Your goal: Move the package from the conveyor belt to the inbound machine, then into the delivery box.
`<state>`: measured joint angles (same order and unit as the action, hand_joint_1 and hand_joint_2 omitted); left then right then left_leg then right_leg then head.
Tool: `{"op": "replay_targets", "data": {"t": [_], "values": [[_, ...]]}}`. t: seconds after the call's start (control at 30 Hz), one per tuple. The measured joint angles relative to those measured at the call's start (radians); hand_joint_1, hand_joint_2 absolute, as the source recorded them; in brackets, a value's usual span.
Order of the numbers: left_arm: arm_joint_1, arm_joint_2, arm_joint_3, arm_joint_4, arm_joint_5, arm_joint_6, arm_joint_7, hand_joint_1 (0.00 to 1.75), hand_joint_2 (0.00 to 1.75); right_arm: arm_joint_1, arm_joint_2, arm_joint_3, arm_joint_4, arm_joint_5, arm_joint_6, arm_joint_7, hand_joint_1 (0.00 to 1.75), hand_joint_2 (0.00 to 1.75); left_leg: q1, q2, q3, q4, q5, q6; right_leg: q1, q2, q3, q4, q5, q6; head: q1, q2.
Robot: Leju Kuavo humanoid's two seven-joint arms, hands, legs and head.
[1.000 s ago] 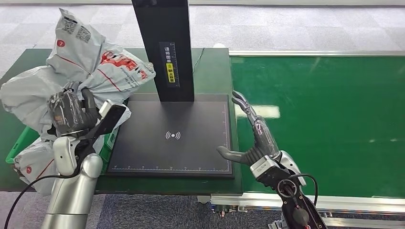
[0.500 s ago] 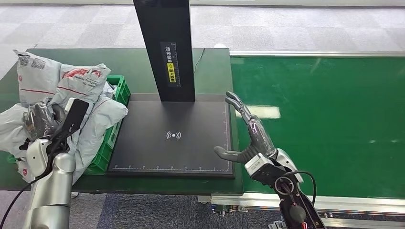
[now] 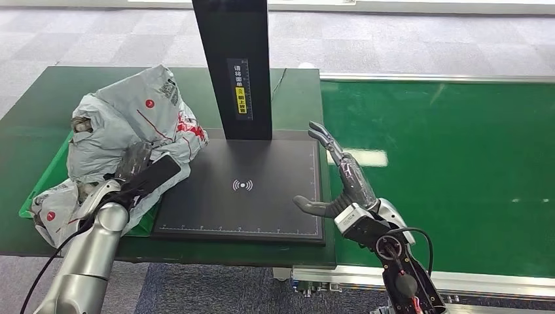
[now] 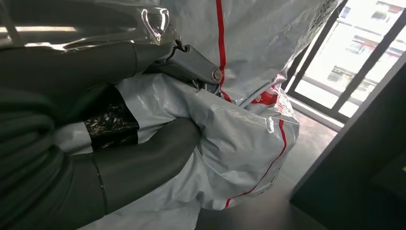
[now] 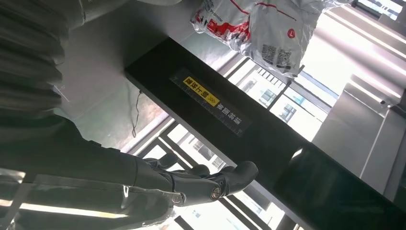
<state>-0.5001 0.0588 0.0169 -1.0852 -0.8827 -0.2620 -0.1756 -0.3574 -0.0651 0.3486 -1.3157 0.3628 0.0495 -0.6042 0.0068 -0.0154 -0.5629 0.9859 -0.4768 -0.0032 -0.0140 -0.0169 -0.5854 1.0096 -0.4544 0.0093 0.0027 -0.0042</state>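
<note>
Left robot hand (image 3: 134,161) clenched tight; right robot hand (image 3: 341,186) spread, fingers apart

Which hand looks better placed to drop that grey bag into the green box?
The left hand: it already grips the grey package right over the green box. The right hand hovers open by the conveyor belt.

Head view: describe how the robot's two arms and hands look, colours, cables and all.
The left arm is a smooth silver tube with a thin black cable beside it. Its left hand has dark grey, glossy fingers and a flat black piece at the wrist. The right hand is dark grey too, with a silver wrist block. The right arm is black, with looped black cable and red wires.
</note>
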Motion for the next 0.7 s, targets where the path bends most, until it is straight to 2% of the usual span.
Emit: {"op": "replay_targets", "data": {"t": [0.03,0.07,0.23,0.37,0.57,0.67,0.7], "values": [[-0.008,0.003,-0.019,0.014,-0.01,0.026,0.023,0.14,1.75,0.001,0.0,-0.002,0.002,0.0,-0.005,0.0,0.0,1.75,0.0,0.0,0.001,0.0,0.0,0.0,0.0,0.0,0.001,0.0,0.0,0.0,0.0,0.0],[-0.017,0.005,-0.036,0.03,-0.019,0.062,0.049,0.02,1.75,0.004,-0.001,-0.004,0.003,-0.001,-0.009,0.0,0.0,1.75,0.0,0.0,0.002,0.0,0.0,0.0,0.0,0.0,0.002,0.0,0.0,0.0,0.0,0.0],[-0.044,0.002,-0.07,0.088,-0.025,0.285,0.149,0.0,1.75,0.035,-0.003,-0.024,-0.006,-0.002,-0.025,0.014,0.0,1.75,0.0,0.004,0.005,0.0,0.001,-0.001,0.001,0.003,0.003,0.0,0.001,-0.002,0.0,0.0],[-0.04,-0.008,-0.057,0.094,0.001,0.478,0.173,0.0,1.75,0.066,-0.002,-0.037,-0.033,0.008,-0.026,0.033,0.0,1.75,0.001,0.006,0.004,0.0,0.001,-0.001,0.002,0.006,0.001,0.0,0.002,-0.002,0.0,0.0],[-0.031,-0.016,-0.041,0.093,0.013,0.531,0.173,0.0,1.75,0.084,-0.002,-0.045,-0.056,0.012,-0.026,0.041,0.0,1.75,0.001,0.006,0.0,0.0,0.001,-0.001,0.002,0.007,-0.003,0.0,0.002,-0.002,0.0,0.0],[-0.021,-0.023,-0.026,0.083,0.019,0.626,0.157,0.0,1.75,0.085,-0.002,-0.045,-0.058,0.012,-0.026,0.042,0.0,1.75,0.001,0.008,-0.002,0.0,0.001,-0.001,0.002,0.008,-0.005,0.0,0.002,-0.002,0.0,0.0],[-0.016,-0.026,-0.019,0.074,0.023,0.665,0.148,0.0,1.31,0.085,-0.002,-0.045,-0.058,0.012,-0.026,0.042,0.0,1.75,0.001,0.008,-0.002,0.0,0.001,-0.001,0.002,0.008,-0.005,0.0,0.002,-0.002,0.0,0.0]]}}
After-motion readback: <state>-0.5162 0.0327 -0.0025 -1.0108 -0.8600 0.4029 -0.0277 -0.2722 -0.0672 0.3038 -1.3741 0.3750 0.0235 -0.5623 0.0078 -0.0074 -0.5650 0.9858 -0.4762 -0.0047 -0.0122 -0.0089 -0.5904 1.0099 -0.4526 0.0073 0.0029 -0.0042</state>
